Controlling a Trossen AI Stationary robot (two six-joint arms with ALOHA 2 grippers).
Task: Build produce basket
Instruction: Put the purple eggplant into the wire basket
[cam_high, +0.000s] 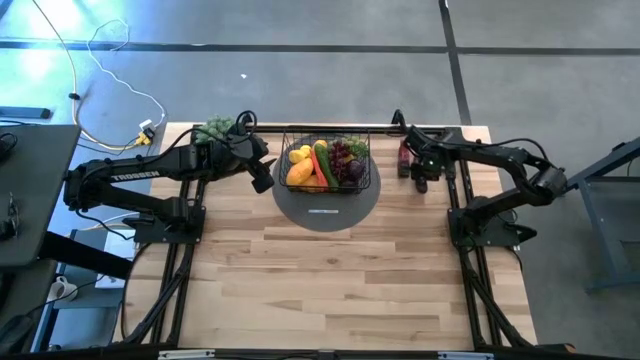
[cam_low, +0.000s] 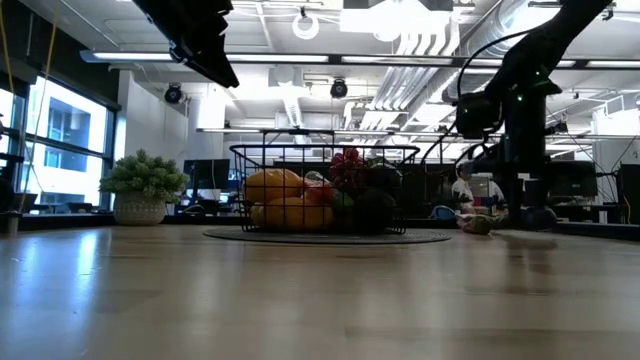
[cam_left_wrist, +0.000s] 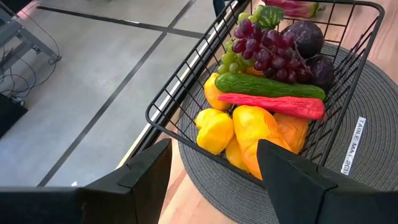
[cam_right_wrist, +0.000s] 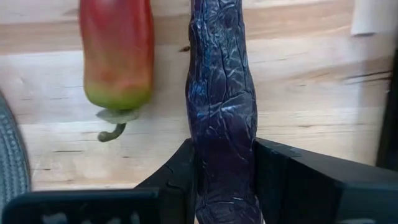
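The job right now, as I read it, is lifting the long dark purple vegetable (cam_right_wrist: 221, 106) off the worktop (cam_high: 330, 290) beside the basket (cam_high: 327, 166), and doing it well means a firm squeeze across its narrow middle, then a straight lift before swinging over, high enough to clear the basket's wire rim. The red and green pepper (cam_right_wrist: 117, 53) lies just beside the purple piece, apart from it, so the lift should not drag sideways into it. The right hand (cam_right_wrist: 225, 180) is down at the far right part of the worktop, its two fingers pressed against either side of the purple vegetable, closed in on it with no gap showing; I'd call that grasping it, though it lies on the wood and is not yet raised. The basket sits on a grey round mat (cam_high: 340, 214) at the far middle, already holding yellow lemons (cam_left_wrist: 214, 127), a cucumber (cam_left_wrist: 270, 86), a red carrot-like piece (cam_left_wrist: 273, 106) and purple grapes (cam_left_wrist: 267, 46). The left hand (cam_left_wrist: 214, 180) hangs over the basket's near-left corner, fingers well apart, holding nothing.
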